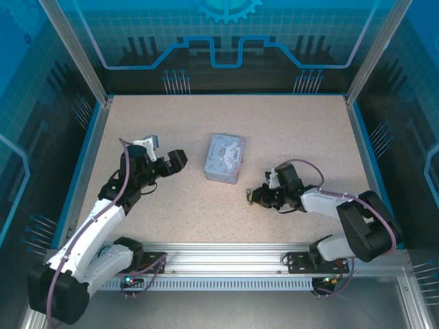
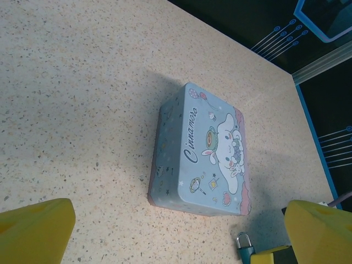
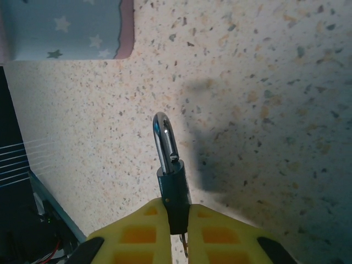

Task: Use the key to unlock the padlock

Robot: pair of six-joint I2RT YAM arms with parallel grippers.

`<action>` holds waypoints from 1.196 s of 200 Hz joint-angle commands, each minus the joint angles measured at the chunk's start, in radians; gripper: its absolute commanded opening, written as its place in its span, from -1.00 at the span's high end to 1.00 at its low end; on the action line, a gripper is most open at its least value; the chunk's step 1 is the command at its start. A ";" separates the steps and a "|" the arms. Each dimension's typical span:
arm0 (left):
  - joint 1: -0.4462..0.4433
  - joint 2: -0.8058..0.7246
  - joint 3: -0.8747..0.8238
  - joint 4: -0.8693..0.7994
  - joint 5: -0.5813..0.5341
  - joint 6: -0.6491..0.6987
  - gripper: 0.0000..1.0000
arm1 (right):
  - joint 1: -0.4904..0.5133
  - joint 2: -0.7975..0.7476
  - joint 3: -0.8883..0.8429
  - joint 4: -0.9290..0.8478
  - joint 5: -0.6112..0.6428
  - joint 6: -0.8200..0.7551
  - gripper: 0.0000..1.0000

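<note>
Small padlock [image 3: 175,181] noted: dark bluish body, bright silvery shackle. Body is pinched edge-on between the yellow pads of the right gripper [image 3: 176,212], with the shackle pointed away from the gripper and out over the speckled counter [image 3: 264,82]. Shackle appears popped up from the body, not swung out. A shadow is cast on the counter just beside it. In the left wrist view it is seen with the shackle uppermost, near a corner of the pale blue tin [image 2: 201,154] but apart from it. A thin sliver [image 3: 185,247] is seen below the body, between the pads; whether this is the key cannot be told.
</note>
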 commanded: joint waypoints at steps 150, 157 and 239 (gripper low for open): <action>0.056 -0.014 0.036 -0.085 -0.073 0.003 -0.98 | 0.015 -0.178 0.098 -0.320 0.222 -0.169 0.24; 0.060 -0.018 0.036 -0.087 -0.080 0.003 -0.98 | 0.014 -0.196 0.115 -0.354 0.234 -0.189 0.23; 0.086 -0.135 0.041 -0.146 -0.380 0.097 -0.98 | -0.094 -0.297 0.401 -0.646 0.477 -0.470 -0.94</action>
